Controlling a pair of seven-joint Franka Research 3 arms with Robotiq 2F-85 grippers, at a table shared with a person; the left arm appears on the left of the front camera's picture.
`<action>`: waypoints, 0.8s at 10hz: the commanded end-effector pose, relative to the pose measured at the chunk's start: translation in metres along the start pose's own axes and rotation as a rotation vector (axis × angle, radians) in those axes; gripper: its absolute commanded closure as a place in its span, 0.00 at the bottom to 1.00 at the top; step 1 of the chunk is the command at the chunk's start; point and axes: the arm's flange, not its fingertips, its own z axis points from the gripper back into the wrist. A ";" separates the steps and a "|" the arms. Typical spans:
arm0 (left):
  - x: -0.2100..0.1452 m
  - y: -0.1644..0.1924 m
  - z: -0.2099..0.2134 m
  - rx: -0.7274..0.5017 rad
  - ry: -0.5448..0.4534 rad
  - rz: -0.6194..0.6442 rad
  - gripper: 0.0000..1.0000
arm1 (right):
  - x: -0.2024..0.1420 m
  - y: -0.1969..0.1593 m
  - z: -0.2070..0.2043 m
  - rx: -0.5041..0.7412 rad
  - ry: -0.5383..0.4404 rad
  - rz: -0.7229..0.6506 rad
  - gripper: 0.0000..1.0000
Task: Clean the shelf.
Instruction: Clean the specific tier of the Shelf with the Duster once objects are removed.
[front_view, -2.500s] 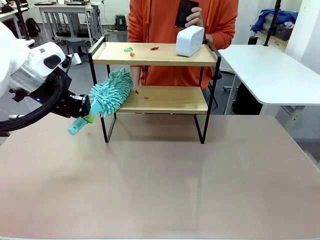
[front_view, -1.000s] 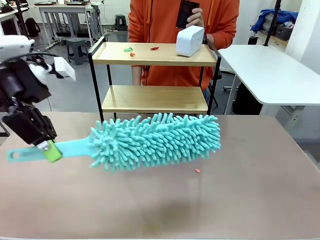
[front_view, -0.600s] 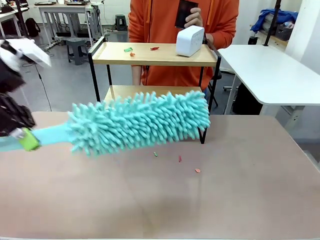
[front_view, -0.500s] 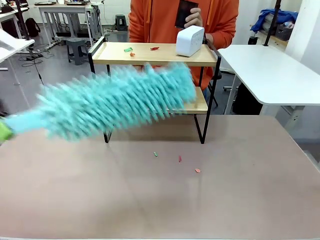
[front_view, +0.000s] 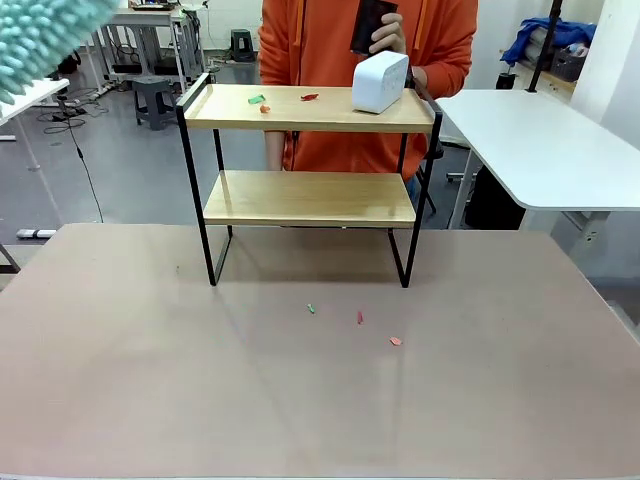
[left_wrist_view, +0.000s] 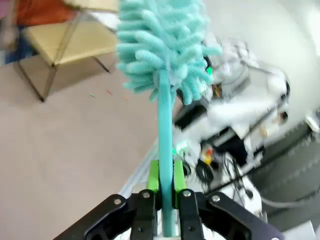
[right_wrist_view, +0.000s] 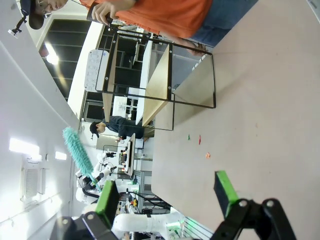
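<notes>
From where I stand, it all turns on how the small two-tier shelf (front_view: 320, 118), light wooden boards in a thin black metal frame, lies relative to the fluffy teal microfibre duster (front_view: 40, 35). In the front view the shelf stands at the far middle of the brown desk (front_view: 300, 420), its long axis running across the frame. The duster's head pokes in at the upper left corner, above the top board and well to its left.

The left jaws are clamped on the duster's flat teal handle, with the green pads (left_wrist_view: 153, 176) pressed to either side. In the left wrist view the handle runs straight up from them to the head, and the shelf sits off in the upper left corner, well apart from it. So the left arm has the tool, out past the shelf's left end (the handy end, I'd say).

The lower board looks bare. The top board carries small coloured scraps (front_view: 257, 99) on its left half and a white rounded box (front_view: 380, 82) at its right end, with a person in an orange top (front_view: 330, 40) just behind. More scraps (front_view: 359, 317) lie on the desk in front of the shelf. My guess is that the top board comes next: duster down and rightward, laid along the board, stopping short of the box.

The right jaws stand wide apart, holding nothing. In the right wrist view the shelf is far across the desk, towards the upper middle.
</notes>
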 end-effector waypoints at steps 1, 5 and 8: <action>0.023 0.021 -0.042 0.106 -0.075 0.242 0.87 | 0.003 0.002 -0.001 0.017 -0.013 0.028 0.00; 0.045 0.060 -0.079 0.297 0.089 0.530 0.87 | 0.003 0.002 -0.001 0.017 -0.013 0.028 0.00; 0.033 0.066 -0.064 0.286 -0.003 0.448 0.87 | 0.003 0.002 -0.001 0.017 -0.013 0.028 0.00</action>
